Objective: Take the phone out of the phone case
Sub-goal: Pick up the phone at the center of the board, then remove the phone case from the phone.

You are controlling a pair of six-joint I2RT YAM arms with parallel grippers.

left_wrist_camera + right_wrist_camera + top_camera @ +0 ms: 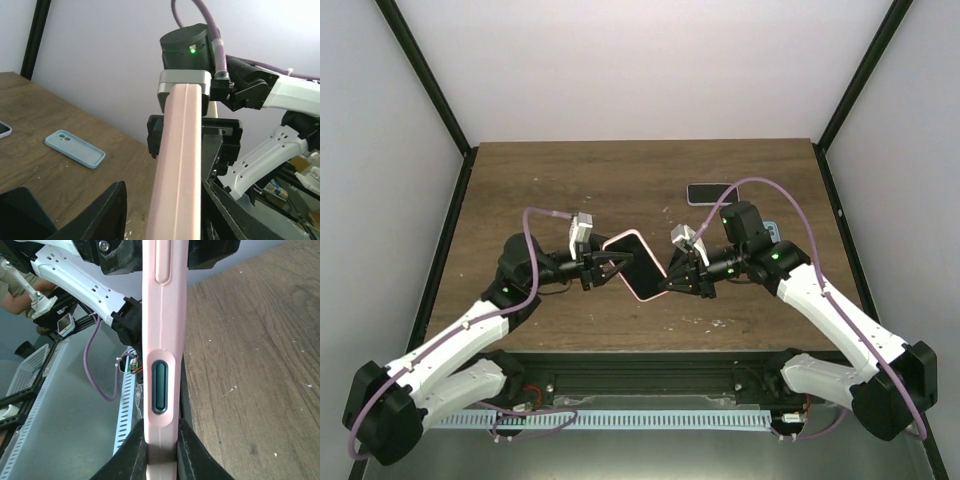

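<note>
Above the middle of the table (570, 180), towards its near edge, the phone (638, 262) sits in the phone case (623, 239), held off the surface between the two arms. The left gripper (611, 265) is closing around its left end and the right gripper (667, 274) clamps its right end (fingers pressed on either side of the case). Towards the far right corner a second phone (712, 193) lies on the table, a spare case (772, 230) just nearer and to its right.
</note>
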